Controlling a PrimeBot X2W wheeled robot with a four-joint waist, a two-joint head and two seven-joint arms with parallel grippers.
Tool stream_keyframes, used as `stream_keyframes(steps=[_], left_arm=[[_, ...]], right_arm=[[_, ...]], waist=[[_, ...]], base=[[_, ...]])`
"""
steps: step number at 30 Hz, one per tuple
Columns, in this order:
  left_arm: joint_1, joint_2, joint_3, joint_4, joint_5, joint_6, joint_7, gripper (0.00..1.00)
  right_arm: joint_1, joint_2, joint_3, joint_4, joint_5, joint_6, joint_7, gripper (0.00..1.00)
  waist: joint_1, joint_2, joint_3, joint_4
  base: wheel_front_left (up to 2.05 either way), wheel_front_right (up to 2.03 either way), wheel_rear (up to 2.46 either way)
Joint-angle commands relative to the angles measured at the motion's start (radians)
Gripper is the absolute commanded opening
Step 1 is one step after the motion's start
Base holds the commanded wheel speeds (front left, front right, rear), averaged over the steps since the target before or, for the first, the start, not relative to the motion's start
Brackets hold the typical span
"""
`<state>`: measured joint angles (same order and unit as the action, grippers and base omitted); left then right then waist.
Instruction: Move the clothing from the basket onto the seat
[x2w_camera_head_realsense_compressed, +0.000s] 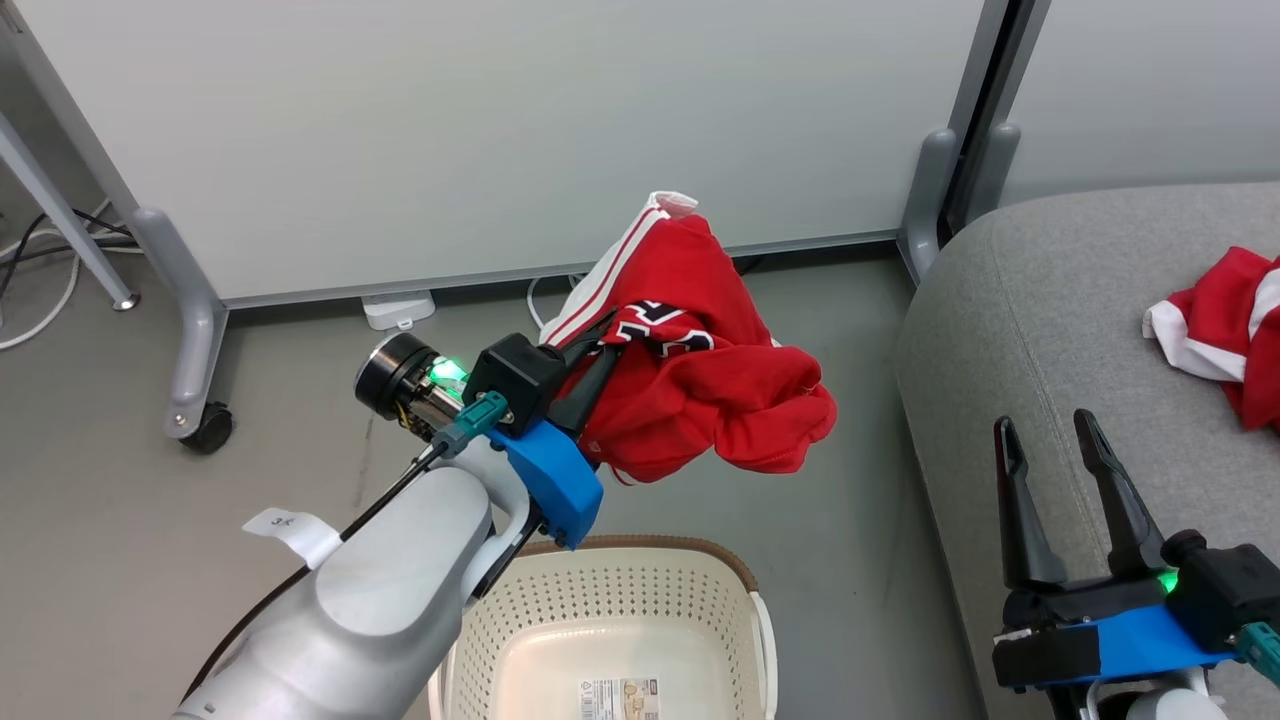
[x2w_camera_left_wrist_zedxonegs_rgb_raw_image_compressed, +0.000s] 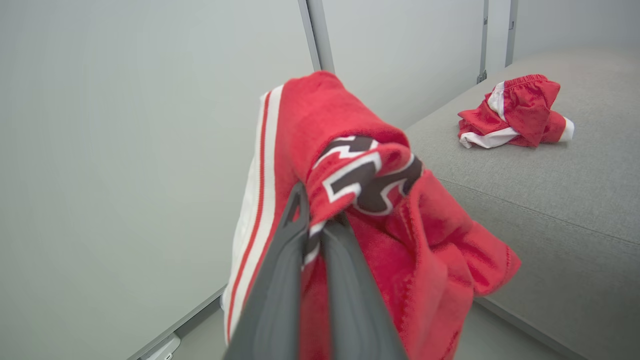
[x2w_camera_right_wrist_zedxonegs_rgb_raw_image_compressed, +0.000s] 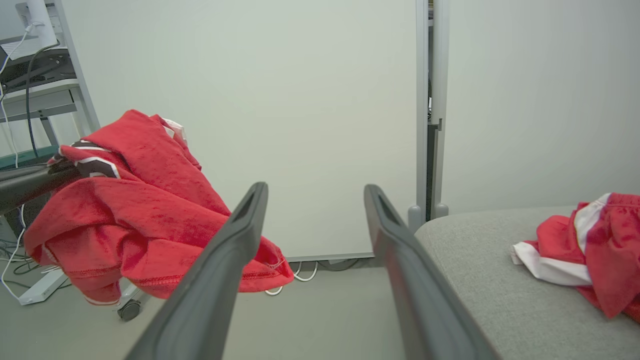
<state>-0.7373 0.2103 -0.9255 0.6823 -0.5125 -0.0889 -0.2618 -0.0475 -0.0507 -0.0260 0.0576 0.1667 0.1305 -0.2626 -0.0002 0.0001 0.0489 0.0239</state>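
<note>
Beneath your left tool (x2w_camera_head_realsense_compressed: 605, 345) and back toward the robot, the basket (x2w_camera_head_realsense_compressed: 600, 600) stands on the smooth grey floor (x2w_camera_head_realsense_compressed: 130, 520). It is cream-white plastic, with rounded corners, walls pierced by rows of small holes and a brown woven-look rim. Inside it you can see its pale base with a printed sticker (x2w_camera_head_realsense_compressed: 620, 697). The left tool's two dark fingers are pressed together on a red garment (x2w_camera_head_realsense_compressed: 700, 390), pinching a fold near its black-and-white lettering. The soft, slightly fuzzy cloth bunches beyond the fingertips and droops to the tool's right, and a white band with red stripes runs up its far side. The garment hangs in the air, clear of the basket and short of the seat (x2w_camera_head_realsense_compressed: 1050, 330). Your right tool (x2w_camera_head_realsense_compressed: 1045, 425) has its long tapered fingers spread wide, with nothing between them, over the seat's near rounded edge. The seat is light grey woven upholstery with a stitched seam. Ahead and to the right of the right tool, a second red garment (x2w_camera_head_realsense_compressed: 1225, 330) lies crumpled on the seat, its white trim showing. A plain pale wall panel (x2w_camera_head_realsense_compressed: 500, 130) stands beyond both tools.
</note>
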Motion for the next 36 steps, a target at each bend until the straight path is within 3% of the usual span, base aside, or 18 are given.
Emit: stream_keyframes(steps=[1, 21, 29, 36], left_arm=[[0.015, 0.001, 0.013, -0.017, -0.016, 0.002, -0.005, 0.0], [0.05, 0.036, 0.005, -0.156, -0.041, 0.038, 0.047, 0.0], [0.039, 0.037, -0.006, -0.181, -0.039, 0.04, 0.052, 0.0], [0.013, 0.028, -0.014, -0.195, -0.033, 0.04, 0.05, 0.0]], right_arm=[[0.02, 0.001, 0.0, 0.004, 0.006, 0.001, -0.003, 1.0], [-0.005, -0.003, 0.065, -0.017, -0.021, 0.001, -0.003, 1.0], [-0.138, -0.064, 0.233, 0.016, -0.03, 0.001, -0.003, 1.0], [-0.278, -0.089, 0.376, 0.12, -0.032, 0.001, -0.003, 1.0]], waist=[[0.0002, -0.0001, -0.021, 0.009], [0.0002, -0.0001, -0.05, 0.027], [0.0002, -0.0001, -0.037, 0.047], [0.0002, -0.0001, -0.004, 0.072]], base=[[0.0, 0.0, 0.0], [0.0, 0.0, 0.0], [0.0, 0.0, 0.0], [0.0, 0.0, 0.0]])
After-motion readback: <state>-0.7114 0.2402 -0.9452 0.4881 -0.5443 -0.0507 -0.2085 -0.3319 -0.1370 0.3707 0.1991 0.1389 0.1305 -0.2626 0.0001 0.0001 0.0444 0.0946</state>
